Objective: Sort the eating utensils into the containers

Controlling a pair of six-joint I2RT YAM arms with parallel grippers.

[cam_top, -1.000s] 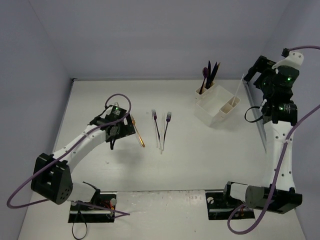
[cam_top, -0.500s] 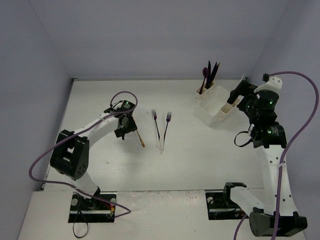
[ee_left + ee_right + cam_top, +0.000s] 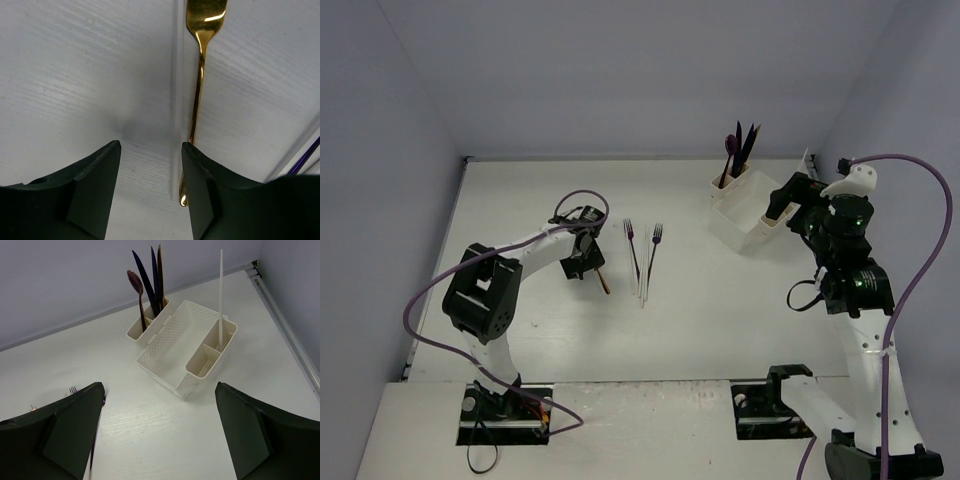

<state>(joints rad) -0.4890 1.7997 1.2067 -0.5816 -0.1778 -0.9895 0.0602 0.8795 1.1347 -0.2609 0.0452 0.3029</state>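
Observation:
A gold utensil (image 3: 198,95) lies on the white table beside a clear plastic one (image 3: 175,90). My left gripper (image 3: 150,192) is open and low over them, and the gold handle's end sits just inside the right finger. From above, the left gripper (image 3: 586,260) covers most of the gold utensil (image 3: 604,283). Two purple forks (image 3: 632,245) and a clear utensil (image 3: 642,285) lie to its right. The white organizer (image 3: 170,347) holds dark utensils (image 3: 150,280) in its far cups and a white one (image 3: 220,295) standing in a near cup. My right gripper (image 3: 160,440) is open and empty, above the table in front of it.
The table's metal edge rail (image 3: 280,315) runs along the right side near the organizer (image 3: 740,222). A purple fork's tines (image 3: 73,389) show at the left of the right wrist view. Grey walls enclose the table at the back and sides.
My left gripper has swung right and come down over the gold utensil's handle. My right arm has dropped and moved left, toward the organizer's cup where the white utensil stands.

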